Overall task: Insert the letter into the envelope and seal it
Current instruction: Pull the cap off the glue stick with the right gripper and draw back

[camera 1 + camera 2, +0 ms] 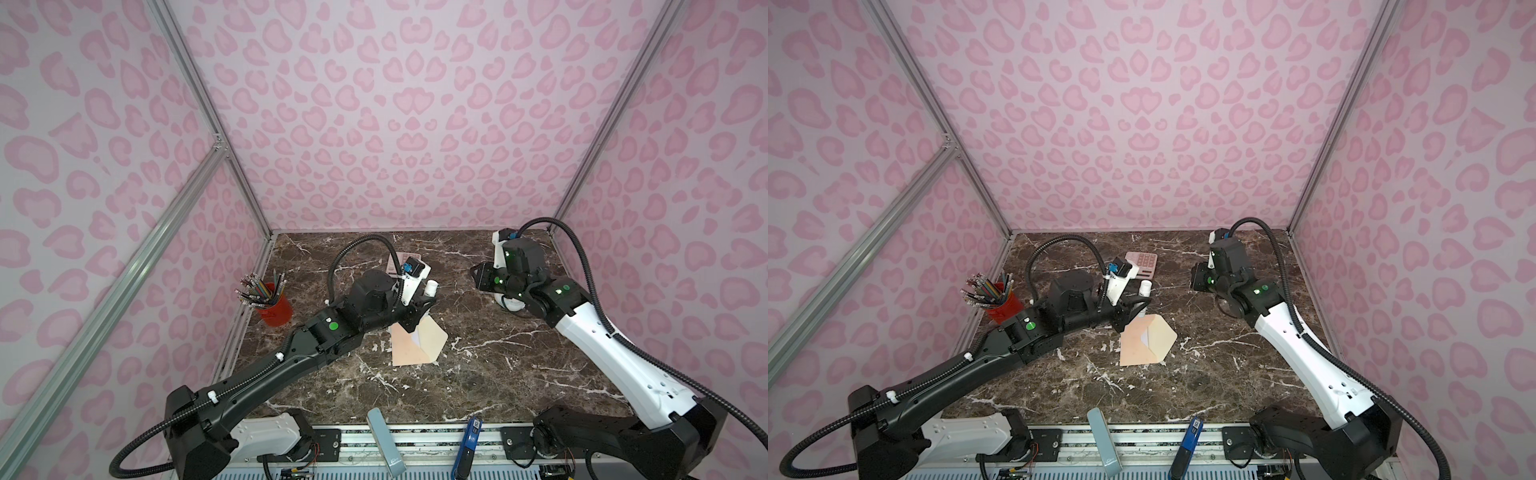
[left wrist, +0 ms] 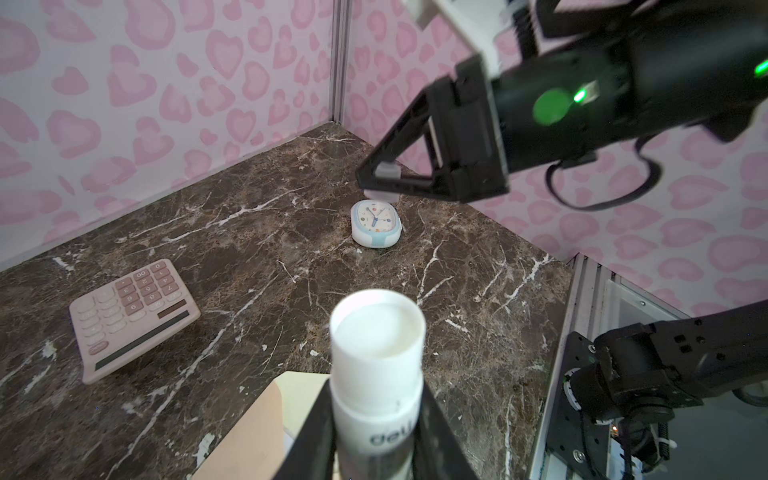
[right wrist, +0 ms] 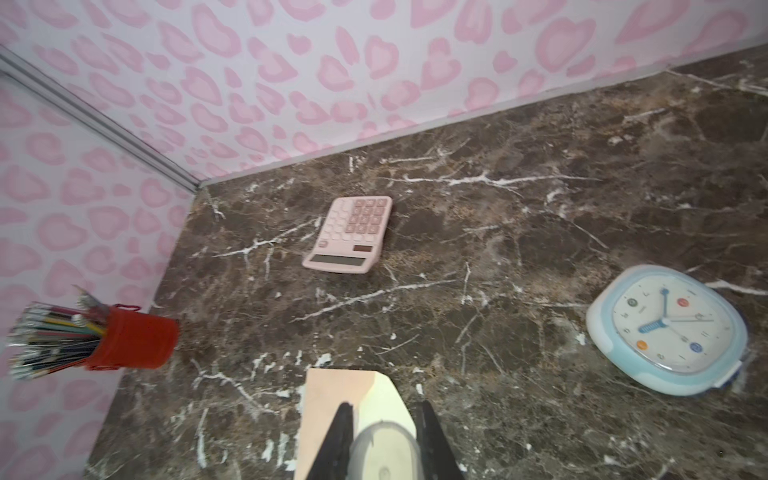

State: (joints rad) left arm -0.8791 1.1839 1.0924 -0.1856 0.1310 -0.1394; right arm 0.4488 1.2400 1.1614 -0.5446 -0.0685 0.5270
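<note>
The left claw (image 1: pixel 1136 311) holds a glue stick (image 1: pixel 1145 287) by the open envelope (image 1: pixel 1138 351).

left tool (image 2: pixel 378 419) gripping glue stick (image 2: pixel 376 353), arm outstretched, right tool (image 3: pixel 386 432) pinching cap (image 3: pixel 384 455), raised

We saw a bright, evenly lit scene, the light falling from above (softly, without hard edges), so the envelope (image 1: pixel 411 351) and the red pencil cup (image 1: pixel 276 311) threw only faint, short shadows on the marble table (image 1: pixel 498 374). Both top views bowed the straight frame rails (image 1: pixel 203 104) toward their edges. In the wrist views the glue stick (image 2: pixel 378 353) and the cap (image 3: pixel 384 449) sat too near the lens and blurred, the right wrist view was soft throughout, and a green lamp (image 2: pixel 584 93) on the right arm (image 2: pixel 665 62) flared.
</note>
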